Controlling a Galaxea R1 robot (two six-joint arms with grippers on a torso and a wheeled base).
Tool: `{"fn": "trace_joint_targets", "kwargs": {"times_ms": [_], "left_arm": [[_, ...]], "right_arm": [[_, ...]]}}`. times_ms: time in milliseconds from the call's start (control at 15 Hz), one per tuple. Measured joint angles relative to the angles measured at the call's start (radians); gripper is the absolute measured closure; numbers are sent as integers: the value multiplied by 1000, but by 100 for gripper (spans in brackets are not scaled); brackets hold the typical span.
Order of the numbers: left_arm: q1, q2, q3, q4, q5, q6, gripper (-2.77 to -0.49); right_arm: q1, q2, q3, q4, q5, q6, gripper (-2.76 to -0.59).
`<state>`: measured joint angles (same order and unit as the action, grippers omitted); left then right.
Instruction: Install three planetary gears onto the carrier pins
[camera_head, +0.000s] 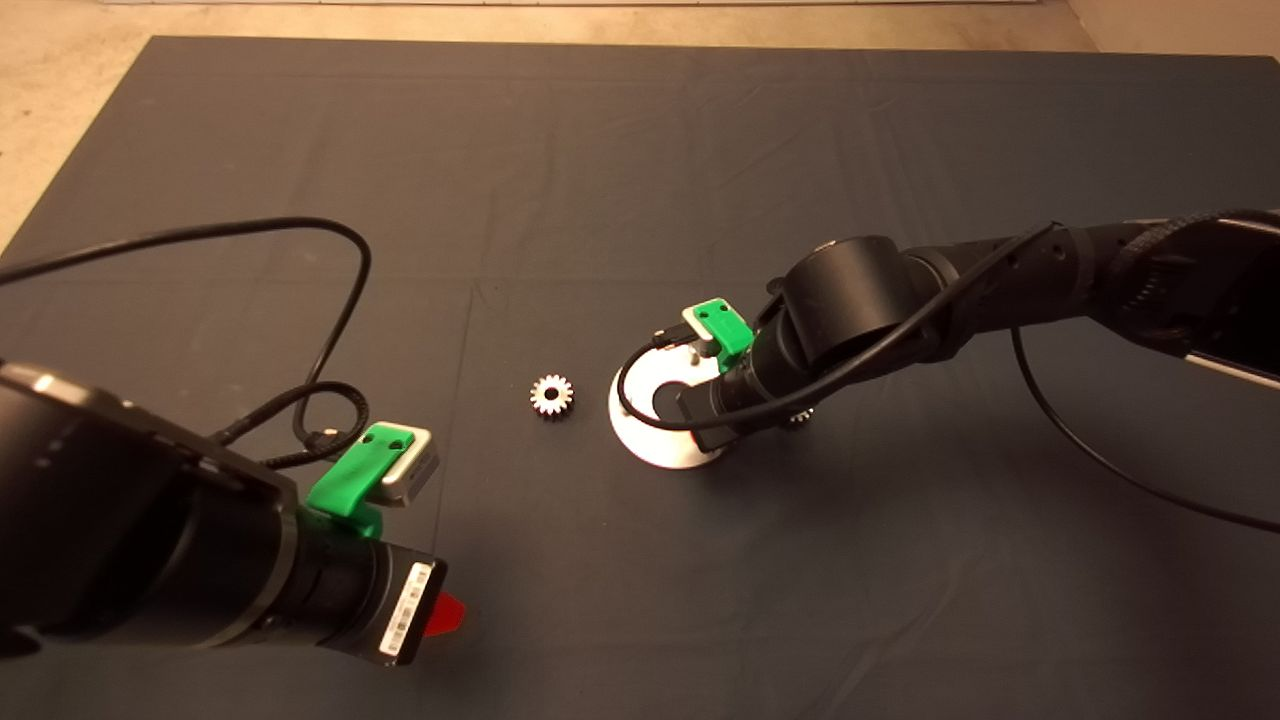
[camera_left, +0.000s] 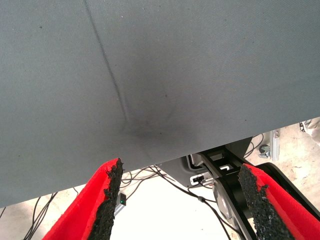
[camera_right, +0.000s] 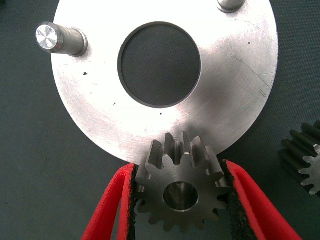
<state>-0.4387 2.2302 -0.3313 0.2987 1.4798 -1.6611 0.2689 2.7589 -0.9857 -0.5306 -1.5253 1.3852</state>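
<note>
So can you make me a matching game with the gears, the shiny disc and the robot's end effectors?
Things:
1. left end effector
2. right end effector
3. lone gear
4. disc

States:
A. lying on the mat left of the disc
B. open, holding nothing
C. two bare pins showing
D. clamped on a gear

Pairs: 1-B, 2-D, 3-A, 4-C

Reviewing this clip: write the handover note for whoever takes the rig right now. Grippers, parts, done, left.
Right gripper: shut on a planetary gear, held at the edge of the carrier disc.
Left gripper: open, parked at the mat's lower left, holding nothing.
Two visible carrier pins are bare; the third is hidden.
One loose gear lies left of the disc, another right of it.
Done: none seen seated. Left: all three.
</note>
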Motion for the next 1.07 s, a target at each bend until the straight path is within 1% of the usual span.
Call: {"fn": "trace_joint_targets", "kwargs": {"times_ms": [1067], "left_arm": [[0, 0, 0, 0, 0, 0, -164]], "right_arm": [[-5, 0, 0, -4, 0, 0, -96]]}}
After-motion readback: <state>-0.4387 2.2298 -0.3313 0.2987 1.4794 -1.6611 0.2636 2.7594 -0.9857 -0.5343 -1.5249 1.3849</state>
